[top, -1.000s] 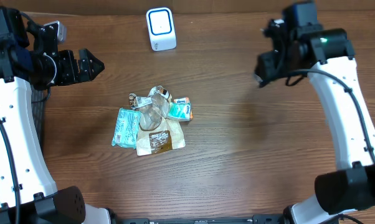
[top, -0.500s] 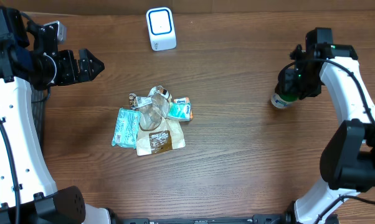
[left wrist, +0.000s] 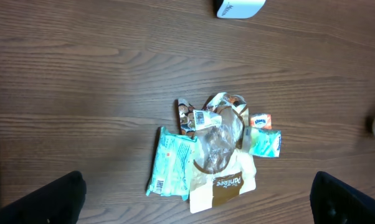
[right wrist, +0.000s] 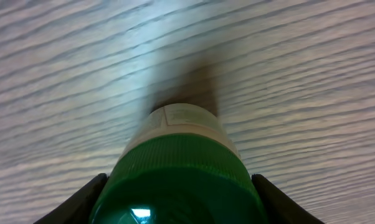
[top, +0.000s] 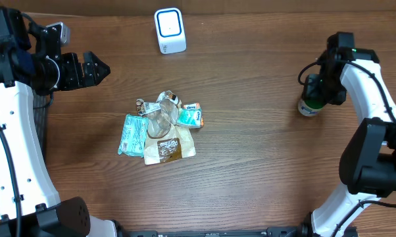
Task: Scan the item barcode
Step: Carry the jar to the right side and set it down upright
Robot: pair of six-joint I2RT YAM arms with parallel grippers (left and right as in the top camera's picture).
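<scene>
Two sets of fingers, two different jobs. On my left, my left gripper (top: 99, 68) hangs spread wide and empty above the far-left part of the table (top: 250, 171). Its fingers (left wrist: 41, 199) show only as dark blurs in the bottom corners of the left wrist view. Right of it lies a pile of packets (top: 160, 131), crumpled together. Beyond the pile, near the back edge, stands the white scanner (top: 170, 30). Far over on my right, well apart from both, my right gripper (top: 318, 89) is clamped on the bottle (top: 308, 107). My fingers (right wrist: 81, 202) press against either side of its green cap (right wrist: 181, 186), and the bottle stands upright.

I judge the item to be in hand and already presented, since it is being set down nowhere near the scanner's face. The next move calls for setting the bottle down on the right side of the table, then letting it go.

Where that barcode sits I cannot say. From my right wrist I see only the cap and a sliver of pale label (right wrist: 181, 118), its print unreadable. Whether the base rests on the wood or hovers just above it is also hidden from me. The left wrist view cuts off the scanner at the top edge and the bottle at the right edge.
</scene>
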